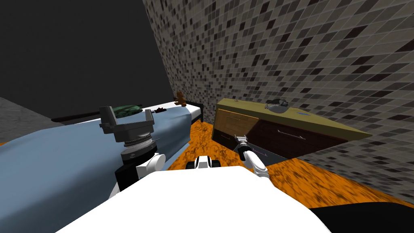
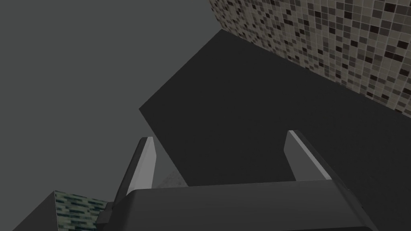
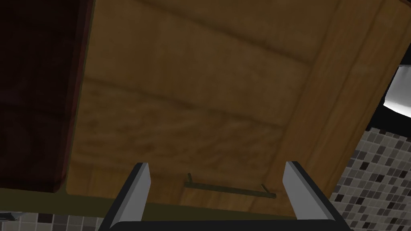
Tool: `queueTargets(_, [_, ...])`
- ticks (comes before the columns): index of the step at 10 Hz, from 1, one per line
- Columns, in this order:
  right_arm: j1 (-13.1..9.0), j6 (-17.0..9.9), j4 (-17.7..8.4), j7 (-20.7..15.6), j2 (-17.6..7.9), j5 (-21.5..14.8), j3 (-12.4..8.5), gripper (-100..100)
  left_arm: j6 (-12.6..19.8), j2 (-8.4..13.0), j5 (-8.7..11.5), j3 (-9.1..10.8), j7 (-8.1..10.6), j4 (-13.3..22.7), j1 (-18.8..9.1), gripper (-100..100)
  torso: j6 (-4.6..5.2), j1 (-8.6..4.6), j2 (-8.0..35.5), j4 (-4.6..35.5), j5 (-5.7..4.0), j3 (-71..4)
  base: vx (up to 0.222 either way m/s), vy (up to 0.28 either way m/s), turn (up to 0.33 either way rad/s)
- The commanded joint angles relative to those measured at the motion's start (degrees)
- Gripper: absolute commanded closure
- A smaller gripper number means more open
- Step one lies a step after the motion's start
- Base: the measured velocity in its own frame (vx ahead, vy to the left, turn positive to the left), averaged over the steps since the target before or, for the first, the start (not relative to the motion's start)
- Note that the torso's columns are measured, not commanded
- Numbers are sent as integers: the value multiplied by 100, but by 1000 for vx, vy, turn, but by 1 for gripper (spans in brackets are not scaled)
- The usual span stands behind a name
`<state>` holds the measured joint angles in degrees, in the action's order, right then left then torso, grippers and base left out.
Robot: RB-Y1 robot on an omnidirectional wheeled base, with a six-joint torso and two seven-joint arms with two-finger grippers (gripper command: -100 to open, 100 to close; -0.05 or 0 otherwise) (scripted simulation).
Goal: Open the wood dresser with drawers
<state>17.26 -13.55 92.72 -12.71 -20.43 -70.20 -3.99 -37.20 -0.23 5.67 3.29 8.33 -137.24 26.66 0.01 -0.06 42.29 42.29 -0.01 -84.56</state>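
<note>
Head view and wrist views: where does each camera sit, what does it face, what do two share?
Head view: on the head, down at dresser and bed; both arms show.
Left wrist view: on the open left gripper, raised over the bed.
Right wrist view: on the open right gripper, facing a drawer handle.
Shared: dresser, head and right wrist.

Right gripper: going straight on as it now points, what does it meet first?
Probably the thin dark bar handle on the light brown wooden drawer front, framed between the fingers of the open right gripper; depth is unclear.
</note>
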Motion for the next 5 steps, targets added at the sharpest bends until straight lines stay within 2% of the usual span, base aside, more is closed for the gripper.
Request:
queueTargets(1, [-108,-312,-208,-194,-133,-264,43,-100,0,0,0,0,0,0,0,0,-2,9,-3,0,1,-1,8,66,56])
queueTargets(3, [-317,-658,-614,-444,-287,-728,16,-100,0,0,0,0,0,0,0,0,-2,4,2,1,0,1,12,75,119])
queueTargets(4, [-317,-700,-622,-444,-287,-785,16,-100,0,0,0,0,0,0,0,0,-3,10,-5,-1,2,-2,30,65,57])
queueTargets(5, [-426,-883,-823,-568,-358,-1027,2,-100,0,0,0,0,0,0,0,0,1,3,-6,-2,1,-4,40,64,101])
